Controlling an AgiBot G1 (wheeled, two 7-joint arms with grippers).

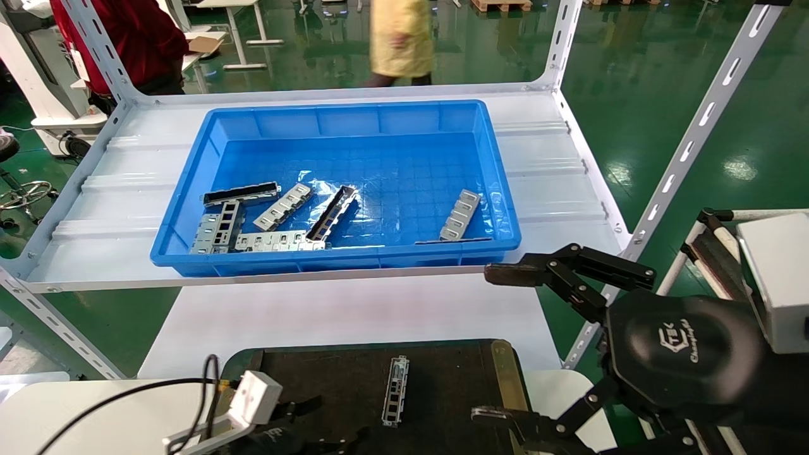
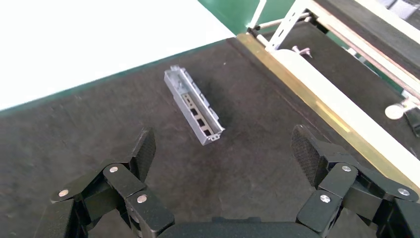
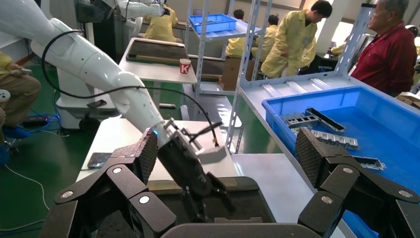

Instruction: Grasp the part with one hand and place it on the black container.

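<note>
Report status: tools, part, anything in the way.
Left tool open, empty, over black container. Right tool open, empty, beside blue bin. One part lying on container. Nothing in the way.

The head view's bottom edge cuts off the left end effector (image 1: 303,436) and the black container's (image 1: 442,379) near side. At lower right, the right end effector's (image 1: 499,344) wrist runs out of frame.

Silver pierced part (image 1: 395,390) lying flat mid black container (image 1: 442,392), channel up, free of claws
</note>
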